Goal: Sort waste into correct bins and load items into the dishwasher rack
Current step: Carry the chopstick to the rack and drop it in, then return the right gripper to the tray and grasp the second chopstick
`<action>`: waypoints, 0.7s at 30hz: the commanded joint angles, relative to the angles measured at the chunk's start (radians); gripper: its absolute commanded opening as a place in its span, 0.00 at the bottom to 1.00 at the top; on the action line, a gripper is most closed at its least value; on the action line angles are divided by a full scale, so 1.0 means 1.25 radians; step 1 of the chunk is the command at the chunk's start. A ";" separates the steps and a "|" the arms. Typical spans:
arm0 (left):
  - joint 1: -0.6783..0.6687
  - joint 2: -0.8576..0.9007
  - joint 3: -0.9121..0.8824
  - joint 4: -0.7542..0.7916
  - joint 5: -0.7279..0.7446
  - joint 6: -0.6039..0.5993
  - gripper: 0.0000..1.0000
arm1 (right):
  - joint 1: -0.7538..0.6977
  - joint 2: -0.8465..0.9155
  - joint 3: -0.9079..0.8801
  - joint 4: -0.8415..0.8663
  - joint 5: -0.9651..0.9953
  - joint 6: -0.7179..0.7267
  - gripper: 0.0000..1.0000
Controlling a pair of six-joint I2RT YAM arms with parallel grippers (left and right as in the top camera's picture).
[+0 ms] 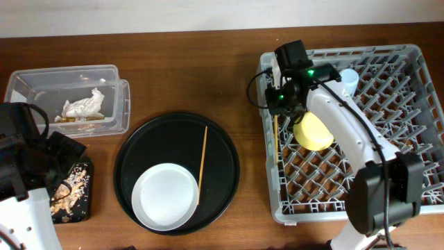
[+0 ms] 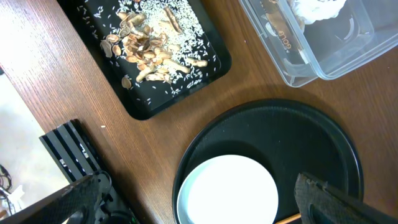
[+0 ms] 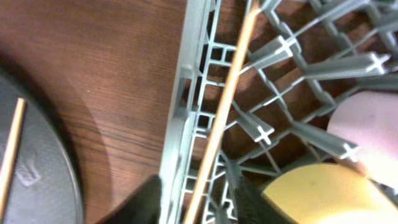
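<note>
My right gripper [image 1: 281,101] [image 3: 199,202] hangs over the left edge of the grey dishwasher rack [image 1: 270,173] [image 3: 180,106]. Its fingers are open, with a wooden chopstick [image 1: 276,142] [image 3: 224,106] lying in the rack between them. A yellow bowl [image 1: 313,132] [image 3: 317,193], a cream-pink cup [image 3: 367,124] and a light blue cup [image 1: 349,78] are in the rack. My left gripper [image 2: 205,202] is open and empty to the left of the pale plate [image 1: 165,196] [image 2: 227,190]. The second chopstick [image 1: 202,163] [image 3: 11,149] lies beside the plate.
Plate and chopstick rest on a large round black tray [image 1: 222,153] [image 2: 292,137]. The clear box [image 1: 28,87] [image 2: 292,62] holds a white napkin [image 1: 84,105]. The flat black tray [image 1: 83,201] [image 2: 143,102] holds food scraps [image 1: 69,187] [image 2: 149,50].
</note>
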 commanded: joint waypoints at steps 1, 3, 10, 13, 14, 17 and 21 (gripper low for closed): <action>0.005 0.000 0.003 -0.001 -0.003 0.004 0.99 | 0.000 0.013 -0.003 0.001 0.005 0.055 0.55; 0.005 0.000 0.003 -0.001 -0.003 0.004 0.99 | 0.000 0.004 -0.003 -0.005 -0.037 0.069 0.56; 0.005 0.000 0.003 -0.001 -0.003 0.004 0.99 | 0.090 -0.018 -0.003 0.005 -0.160 0.157 0.56; 0.005 0.000 0.003 -0.001 -0.003 0.004 0.99 | 0.182 0.004 -0.008 0.045 -0.094 0.203 0.56; 0.005 0.000 0.003 -0.001 -0.003 0.004 0.99 | 0.213 0.016 -0.009 0.056 -0.044 0.237 0.55; 0.005 0.000 0.003 -0.001 -0.003 0.004 0.99 | 0.287 0.074 -0.009 0.079 0.052 0.332 0.51; 0.005 0.000 0.003 -0.001 -0.003 0.004 0.99 | 0.342 0.170 -0.009 0.130 0.051 0.431 0.48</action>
